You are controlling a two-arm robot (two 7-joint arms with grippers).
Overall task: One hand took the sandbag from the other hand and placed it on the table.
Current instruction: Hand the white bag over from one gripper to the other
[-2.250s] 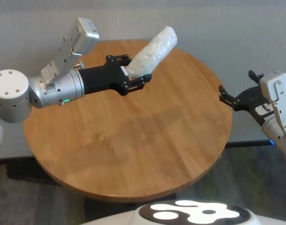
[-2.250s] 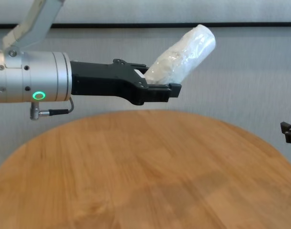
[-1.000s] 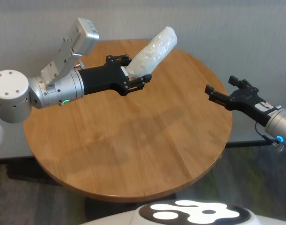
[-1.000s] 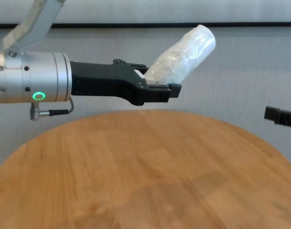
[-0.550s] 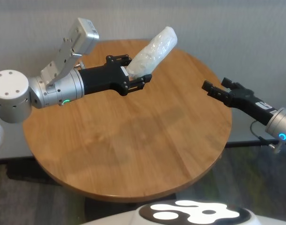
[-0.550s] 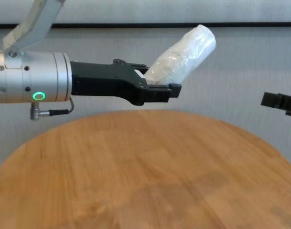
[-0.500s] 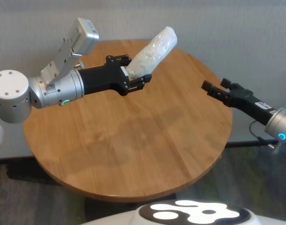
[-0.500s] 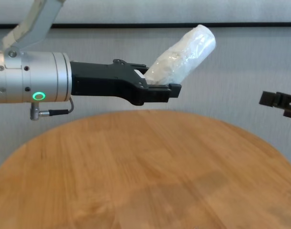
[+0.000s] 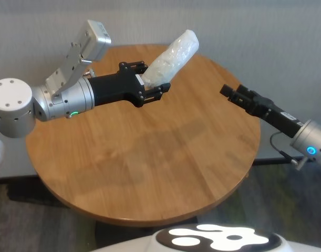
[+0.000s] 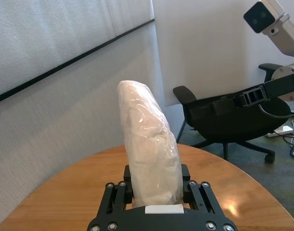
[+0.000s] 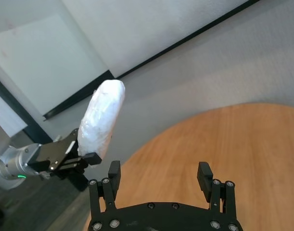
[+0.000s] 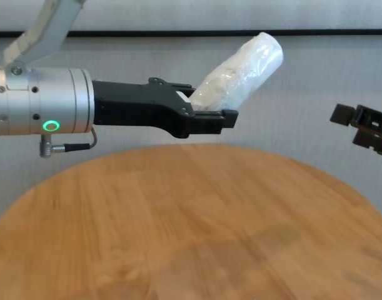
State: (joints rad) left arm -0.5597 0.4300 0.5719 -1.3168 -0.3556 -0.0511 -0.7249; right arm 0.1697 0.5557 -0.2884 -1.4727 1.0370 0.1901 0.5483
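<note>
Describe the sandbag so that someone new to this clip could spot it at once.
Start at the round wooden table and follow the left arm, the one with the green light, to the left gripper held above the far side. The sandbag is the white pillow in crinkly clear plastic clamped there, sticking up at a slant. The open right gripper, to its right, holds nothing.
</note>
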